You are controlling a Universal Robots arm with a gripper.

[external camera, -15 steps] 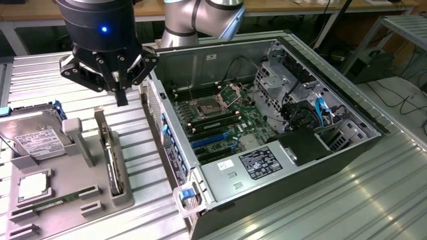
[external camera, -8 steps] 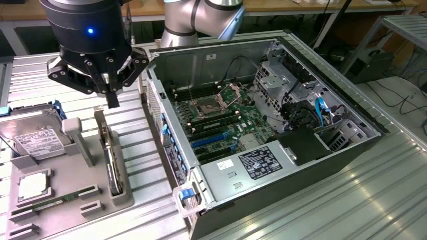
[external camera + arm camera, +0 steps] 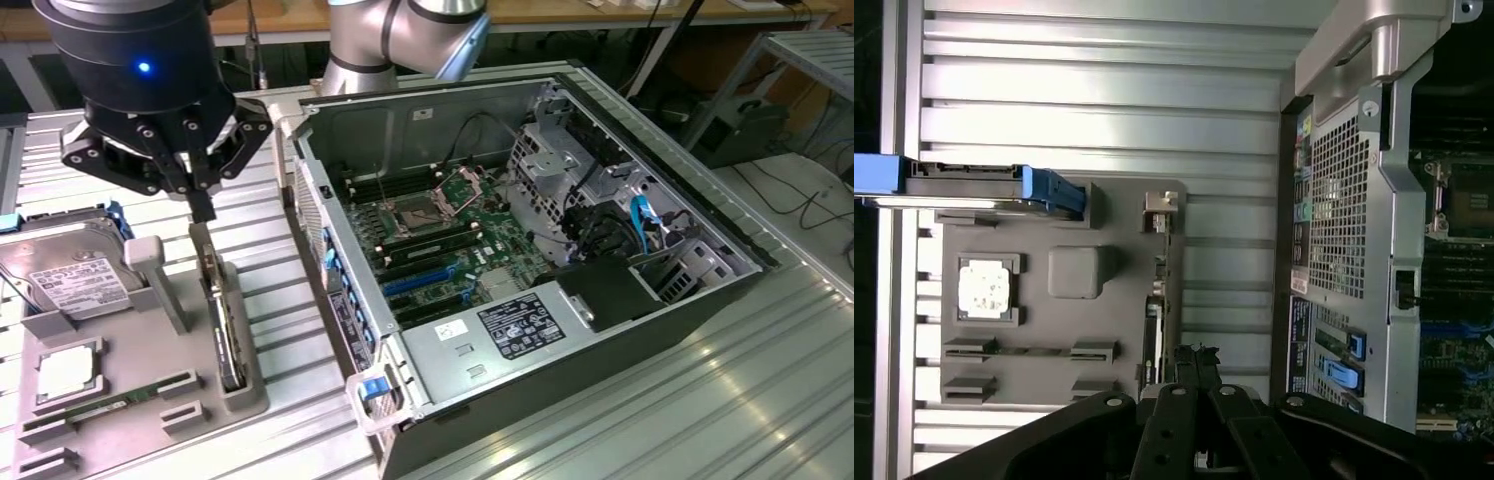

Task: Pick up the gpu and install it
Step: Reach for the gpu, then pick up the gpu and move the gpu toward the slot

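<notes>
1. The gripper [image 3: 200,208] hangs over the far end of the gpu [image 3: 220,310]. Its jaws are drawn together into a narrow point above the card's upper edge. That edge is not nipped between them.
2. The gpu stands on edge in a slot of the grey fixture tray [image 3: 174,345], on the ribbed tabletop [image 3: 287,400]. It lies directly below the jaws. Its long axis runs from the jaws toward the near edge of the tray, roughly parallel to the side wall of the computer case [image 3: 534,260].
3. In the wrist view the gpu [image 3: 1152,335] appears as a thin strip leading up to the gripper [image 3: 1194,356].
4. Other parts share the tray, on the exterior view's left of the card: the hard drive [image 3: 67,280], a square processor [image 3: 64,372] and the memory stick [image 3: 120,405].
5. A grey upright post [image 3: 150,270] of the tray stands just beside the card. It is the nearest obstacle to the jaws.
6. The opened case lies to the exterior view's right of the tray, apart from it, with its blue expansion slots [image 3: 420,285] exposed and unoccupied.
</notes>
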